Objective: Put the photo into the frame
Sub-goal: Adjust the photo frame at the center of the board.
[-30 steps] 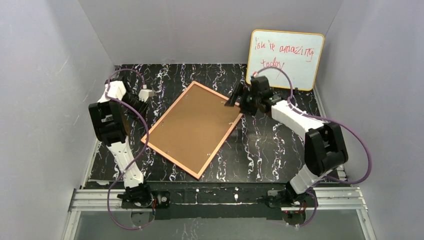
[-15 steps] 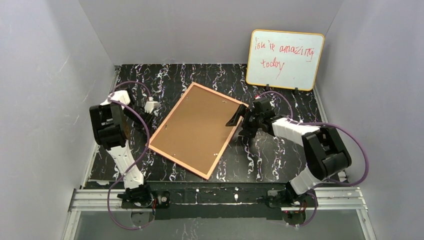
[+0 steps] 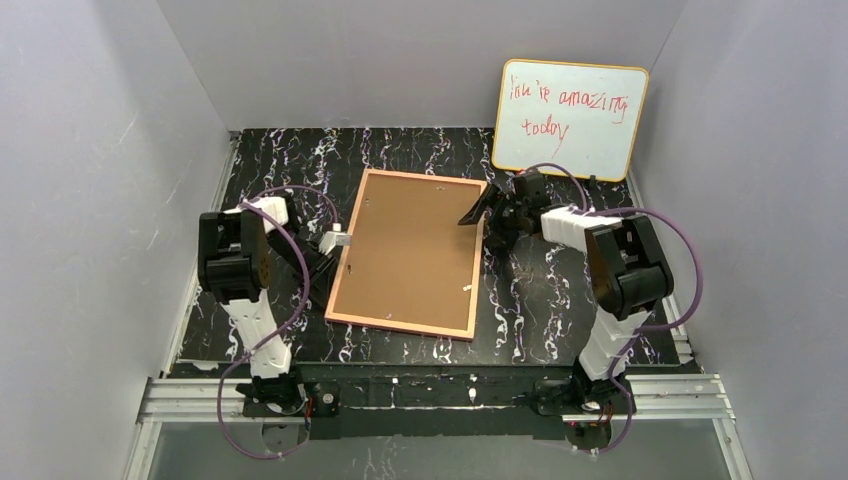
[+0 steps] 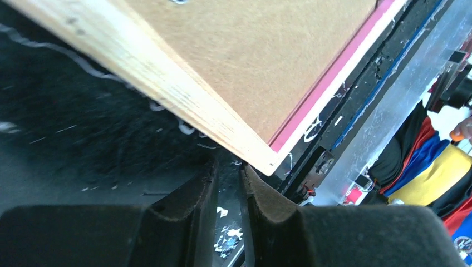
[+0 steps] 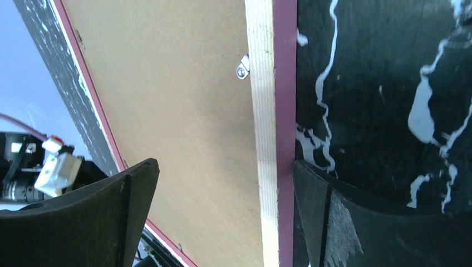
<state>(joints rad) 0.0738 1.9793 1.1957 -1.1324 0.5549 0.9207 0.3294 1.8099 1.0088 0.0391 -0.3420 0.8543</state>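
The photo shows in no view, and whether it lies under the backing [image 3: 405, 250] cannot be told. The frame [image 3: 348, 262] lies face down on the table [image 3: 560, 290], brown board up, near the middle, its long sides running away from the arms. Both wrist views cut off part of it: the left one catches only a near corner, the right one much of the board and a strip of the right-hand edge with a small metal clip [image 5: 242, 67].

The left arm is folded at the elbow, its wrist reaching right to the frame's left edge. The left gripper [image 4: 229, 167] sits low by the corner, fingers [image 4: 192, 194] pressed almost together with only a slit between, gripping nothing.

The right arm stands folded too, wrist reaching left to the far right corner. The right gripper [image 5: 222, 167] is spread wide across the frame's edge, one finger over the board, the other against the pink outer side.

A whiteboard [image 3: 570, 120] leans on the back wall
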